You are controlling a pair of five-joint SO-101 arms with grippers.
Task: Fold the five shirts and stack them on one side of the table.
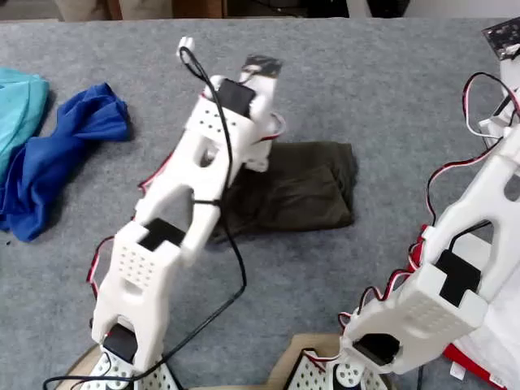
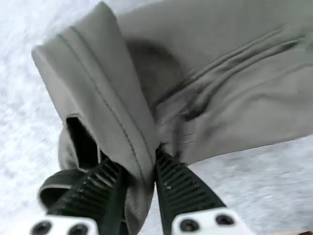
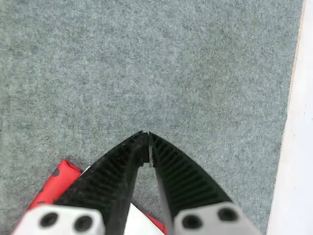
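Observation:
A dark olive shirt, partly folded, lies mid-table on the grey mat. My left gripper is shut on a hemmed fold of this olive shirt at its left edge; in the high view the left gripper sits under the arm's wrist. A crumpled blue shirt lies at the left, with a teal shirt beside it at the table's left edge. My right gripper is shut on nothing, hovering over bare mat at the right side.
A red and white cloth lies just under the right gripper, seen at the near right corner in the high view. The right arm stands along the table's right edge. The mat's pale border is close by.

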